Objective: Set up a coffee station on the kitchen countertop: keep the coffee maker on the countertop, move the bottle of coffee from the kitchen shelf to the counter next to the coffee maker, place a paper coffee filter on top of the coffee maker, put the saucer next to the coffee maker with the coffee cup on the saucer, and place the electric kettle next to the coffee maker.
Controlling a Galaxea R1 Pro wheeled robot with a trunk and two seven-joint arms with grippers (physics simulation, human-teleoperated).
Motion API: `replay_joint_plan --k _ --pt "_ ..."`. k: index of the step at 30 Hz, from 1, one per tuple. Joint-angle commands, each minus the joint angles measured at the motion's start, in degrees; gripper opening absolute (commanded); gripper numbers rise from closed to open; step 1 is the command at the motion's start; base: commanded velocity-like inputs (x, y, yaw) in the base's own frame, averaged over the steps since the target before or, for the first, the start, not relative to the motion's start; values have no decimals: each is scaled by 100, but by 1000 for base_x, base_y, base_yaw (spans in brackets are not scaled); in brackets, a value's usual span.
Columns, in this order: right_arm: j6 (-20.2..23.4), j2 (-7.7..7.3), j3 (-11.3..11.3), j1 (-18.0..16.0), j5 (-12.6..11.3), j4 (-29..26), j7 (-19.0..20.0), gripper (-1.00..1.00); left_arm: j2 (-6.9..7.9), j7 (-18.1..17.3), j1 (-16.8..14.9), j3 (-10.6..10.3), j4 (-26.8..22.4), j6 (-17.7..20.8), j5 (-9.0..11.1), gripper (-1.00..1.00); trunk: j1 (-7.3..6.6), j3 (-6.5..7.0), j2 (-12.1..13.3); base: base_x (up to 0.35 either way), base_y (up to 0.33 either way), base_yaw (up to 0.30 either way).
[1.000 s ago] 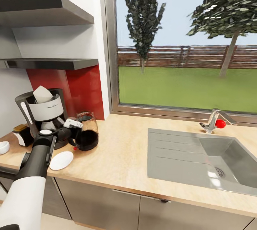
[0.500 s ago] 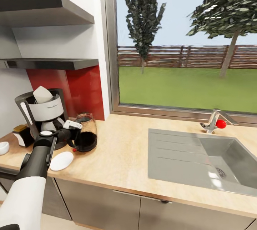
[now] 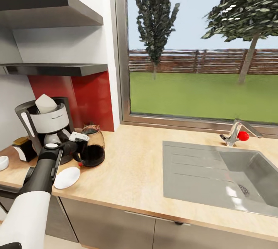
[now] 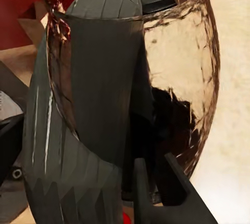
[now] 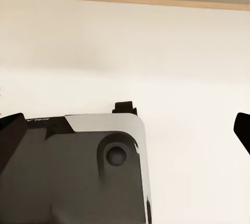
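Left arm: white upper sleeve at the near left of the head view, then a black forearm running up and away towards the far left.
Left wrist: black cuff with a round white-topped joint, bent to the right.
Left gripper (image 3: 79,146): white-and-black block at the arm's end, pointing right; it sits at the black handle of the rounded clear glass kettle with dark lower part (image 3: 94,146).
Left gripper, wrist view: two dark fingers (image 4: 179,193) reach up close against the handle and glass belly; a firm clasp cannot be told.
Right gripper (image 5: 125,130): dark fingertips at both edges of its wrist view, spread well apart.
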Motion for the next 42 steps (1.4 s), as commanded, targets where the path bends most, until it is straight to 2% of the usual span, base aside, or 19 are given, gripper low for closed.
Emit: replay_joint_plan --k 1,20,24,26,31,42 --pt "-1 -2 47 -3 -61 3 19 100 -2 -52 -6 11 -5 6 -36 -100 5 -8 -10 202 143 0" --pt "-1 -11 50 -2 -40 19 19 100 7 -51 -6 11 4 -2 -34 -100 5 -8 -10 44 43 0" --pt "-1 -11 48 -1 -37 19 19 100 18 -44 -6 18 155 -6 -40 -100 5 -8 -10 61 57 0" --pt "-1 -11 48 -2 -38 19 19 100 16 3 -6 19 217 -118 -41 -100 5 -8 -10 12 11 0" --pt "-1 -11 49 -1 -36 19 19 100 11 124 -6 20 296 -709 -33 -100 5 -8 -10 3 2 0" --pt "-1 -11 47 -2 -45 19 19 100 -2 151 -6 20 328 -794 -18 -100 5 -8 -10 0 0 0"
